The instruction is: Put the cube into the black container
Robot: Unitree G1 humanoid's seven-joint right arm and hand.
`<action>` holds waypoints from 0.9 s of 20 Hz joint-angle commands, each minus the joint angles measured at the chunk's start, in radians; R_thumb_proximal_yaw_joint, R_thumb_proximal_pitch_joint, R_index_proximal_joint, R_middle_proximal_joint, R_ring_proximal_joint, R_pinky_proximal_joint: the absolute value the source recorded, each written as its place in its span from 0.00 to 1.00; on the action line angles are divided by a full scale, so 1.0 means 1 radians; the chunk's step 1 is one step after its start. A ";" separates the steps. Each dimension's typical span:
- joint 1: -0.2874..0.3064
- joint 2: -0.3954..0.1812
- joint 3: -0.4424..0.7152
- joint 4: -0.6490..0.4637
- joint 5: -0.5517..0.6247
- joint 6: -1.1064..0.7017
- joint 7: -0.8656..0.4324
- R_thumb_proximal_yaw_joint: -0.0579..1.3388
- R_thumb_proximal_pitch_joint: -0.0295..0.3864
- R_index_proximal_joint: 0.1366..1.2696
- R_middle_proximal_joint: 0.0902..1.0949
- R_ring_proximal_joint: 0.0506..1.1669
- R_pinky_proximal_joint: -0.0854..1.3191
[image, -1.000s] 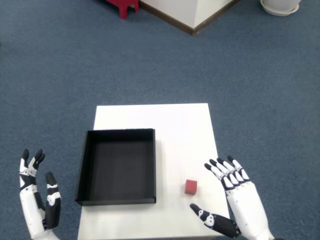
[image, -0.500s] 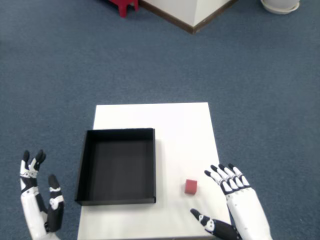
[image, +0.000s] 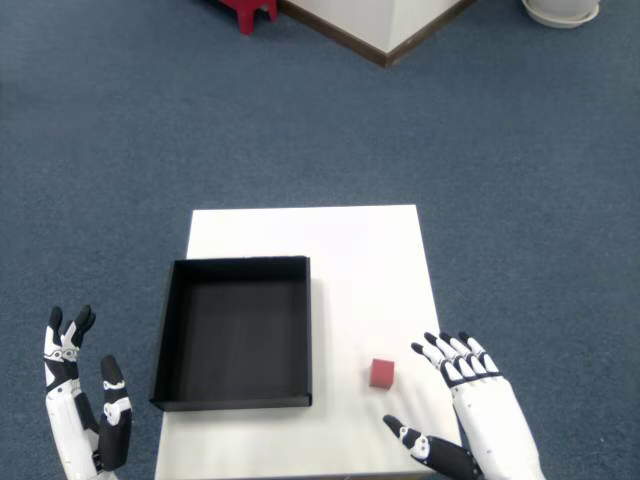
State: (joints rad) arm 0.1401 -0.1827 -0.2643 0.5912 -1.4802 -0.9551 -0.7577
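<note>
White table [image: 350, 250]: one black container [image: 235, 333], one red cube [image: 381, 373] beside it, apart. Right hand [image: 475, 415] near cube, fingers spread, holding nothing. Path between them unobstructed.

right hand [image: 478, 420]: wrist was cut off by bottom edge | left hand [image: 82, 420]: forearm cut off below | table [image: 360, 260]: near edge beside the right hand was just in frame
</note>
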 commanded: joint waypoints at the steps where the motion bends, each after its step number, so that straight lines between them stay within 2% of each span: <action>1: -0.034 -0.012 -0.026 -0.051 0.059 0.005 0.017 0.31 0.04 0.13 0.08 0.12 0.05; 9: -0.050 0.015 -0.044 -0.084 0.104 0.022 0.107 0.31 0.05 0.13 0.07 0.12 0.05; 18: -0.065 0.052 -0.038 -0.096 0.105 0.065 0.189 0.31 0.06 0.15 0.06 0.11 0.04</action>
State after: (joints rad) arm 0.0979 -0.1184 -0.2871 0.5530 -1.4193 -0.8941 -0.5562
